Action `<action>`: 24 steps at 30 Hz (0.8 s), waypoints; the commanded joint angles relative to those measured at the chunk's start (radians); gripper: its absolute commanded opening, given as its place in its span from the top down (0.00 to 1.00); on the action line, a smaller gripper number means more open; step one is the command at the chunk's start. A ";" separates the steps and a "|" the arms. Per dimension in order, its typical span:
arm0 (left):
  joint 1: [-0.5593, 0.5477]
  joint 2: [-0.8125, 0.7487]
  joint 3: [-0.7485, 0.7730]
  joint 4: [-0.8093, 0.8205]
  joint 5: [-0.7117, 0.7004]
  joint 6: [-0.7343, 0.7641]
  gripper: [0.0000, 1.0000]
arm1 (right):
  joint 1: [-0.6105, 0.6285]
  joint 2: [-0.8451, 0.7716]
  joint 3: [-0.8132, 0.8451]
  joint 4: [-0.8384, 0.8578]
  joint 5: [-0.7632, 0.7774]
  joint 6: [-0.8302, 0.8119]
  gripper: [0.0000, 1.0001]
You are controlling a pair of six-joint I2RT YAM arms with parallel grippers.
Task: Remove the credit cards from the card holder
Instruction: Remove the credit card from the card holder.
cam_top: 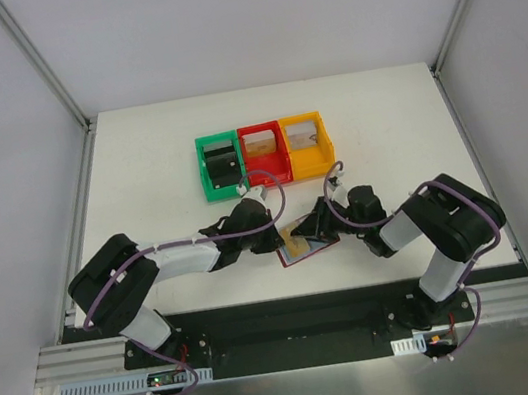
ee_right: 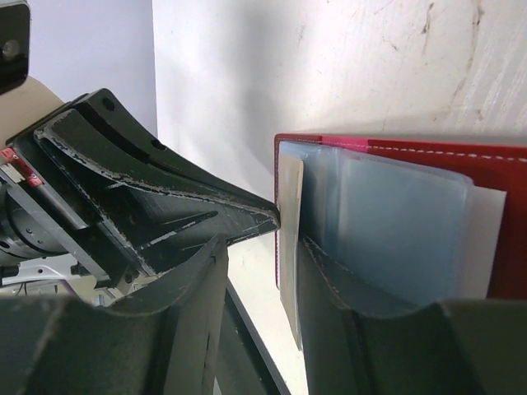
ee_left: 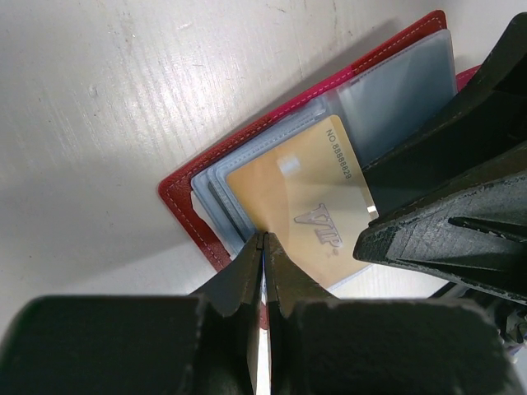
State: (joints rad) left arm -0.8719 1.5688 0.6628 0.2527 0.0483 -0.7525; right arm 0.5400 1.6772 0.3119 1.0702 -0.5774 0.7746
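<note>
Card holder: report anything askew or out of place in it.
The gold card sits skewed, half out of the clear sleeves of the open card holder, its edge at the shut left gripper. Nothing else stands out.

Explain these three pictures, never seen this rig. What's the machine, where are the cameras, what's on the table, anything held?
Two robot arms are bolted at the near edge of a white table. The overhead picture looks down from behind them. The other two come from a camera on each wrist, looking past that arm's own fingers. On the table lies an open red card holder; farther back stand a green bin, a red bin and a yellow bin. The left pincer is shut, tips at the holder's edge. The right pincer stands open astride a gold VIP card partly out of the holder; nothing is gripped yet.
</note>
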 commanded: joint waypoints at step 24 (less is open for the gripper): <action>-0.026 -0.006 -0.045 -0.128 -0.018 -0.002 0.88 | 0.008 0.018 0.029 0.074 -0.108 0.011 0.61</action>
State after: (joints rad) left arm -0.8776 1.5661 0.6621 0.2489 0.0429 -0.7547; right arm 0.5400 1.7084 0.3222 1.0733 -0.6449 0.7776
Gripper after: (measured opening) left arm 0.067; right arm 0.392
